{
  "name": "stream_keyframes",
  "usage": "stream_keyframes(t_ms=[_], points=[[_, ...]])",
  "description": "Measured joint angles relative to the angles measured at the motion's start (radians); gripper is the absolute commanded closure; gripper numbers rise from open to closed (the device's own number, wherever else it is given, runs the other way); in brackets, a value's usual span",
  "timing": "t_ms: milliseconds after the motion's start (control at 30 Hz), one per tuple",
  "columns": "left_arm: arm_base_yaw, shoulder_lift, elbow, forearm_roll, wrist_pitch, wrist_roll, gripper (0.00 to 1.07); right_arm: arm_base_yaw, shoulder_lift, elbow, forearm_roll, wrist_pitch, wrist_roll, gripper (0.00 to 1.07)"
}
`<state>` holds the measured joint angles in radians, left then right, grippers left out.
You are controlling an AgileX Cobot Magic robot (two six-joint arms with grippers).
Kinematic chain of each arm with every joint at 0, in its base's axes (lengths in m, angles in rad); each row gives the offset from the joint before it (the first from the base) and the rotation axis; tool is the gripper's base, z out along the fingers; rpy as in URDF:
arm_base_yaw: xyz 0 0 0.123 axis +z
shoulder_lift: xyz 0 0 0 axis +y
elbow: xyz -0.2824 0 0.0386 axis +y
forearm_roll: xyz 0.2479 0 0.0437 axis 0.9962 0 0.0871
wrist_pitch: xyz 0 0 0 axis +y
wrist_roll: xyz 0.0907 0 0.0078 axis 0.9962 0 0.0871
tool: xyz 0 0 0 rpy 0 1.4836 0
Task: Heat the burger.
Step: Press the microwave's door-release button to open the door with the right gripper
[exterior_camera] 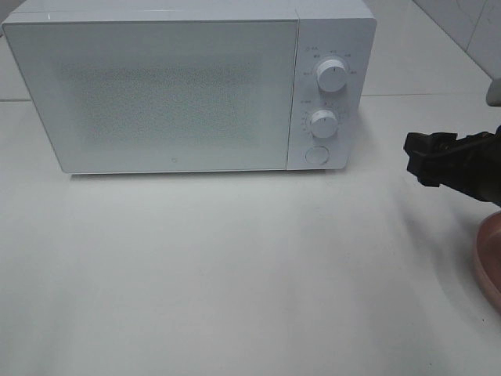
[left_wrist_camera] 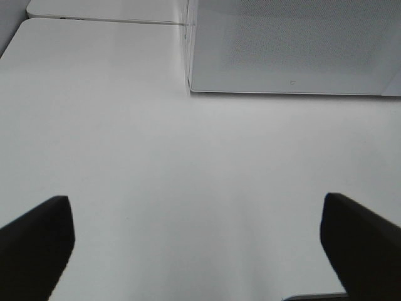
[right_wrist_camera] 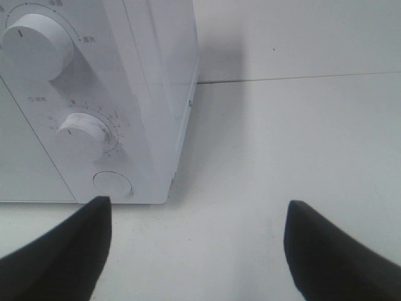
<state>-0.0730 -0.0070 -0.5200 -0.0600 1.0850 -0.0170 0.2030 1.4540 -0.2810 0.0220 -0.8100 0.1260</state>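
Pink plate under the right arm, outstretched toward the microwave; both arms' jaws wide apart, empty.

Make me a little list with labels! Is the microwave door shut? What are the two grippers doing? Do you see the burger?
microwave: white, on the table, door shut
controls: upper knob, lower knob, round button below them
left gripper: open, empty, over bare table in front of the microwave
right gripper: open, empty, facing the microwave's control corner
plate: pink, at the table's right edge, partly out of view
burger: not in view
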Motion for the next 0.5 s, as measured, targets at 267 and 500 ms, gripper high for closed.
stream_keyframes(t_ms=[267, 500], points=[[0.000, 0.000, 0.000, 0.000, 0.000, 0.000, 0.07, 0.222, 0.137, 0.002, 0.262, -0.233, -0.257, 0.36], [0.000, 0.000, 0.000, 0.000, 0.000, 0.000, 0.07, 0.389, 0.232, 0.000, 0.454, -0.379, -0.341, 0.36]])
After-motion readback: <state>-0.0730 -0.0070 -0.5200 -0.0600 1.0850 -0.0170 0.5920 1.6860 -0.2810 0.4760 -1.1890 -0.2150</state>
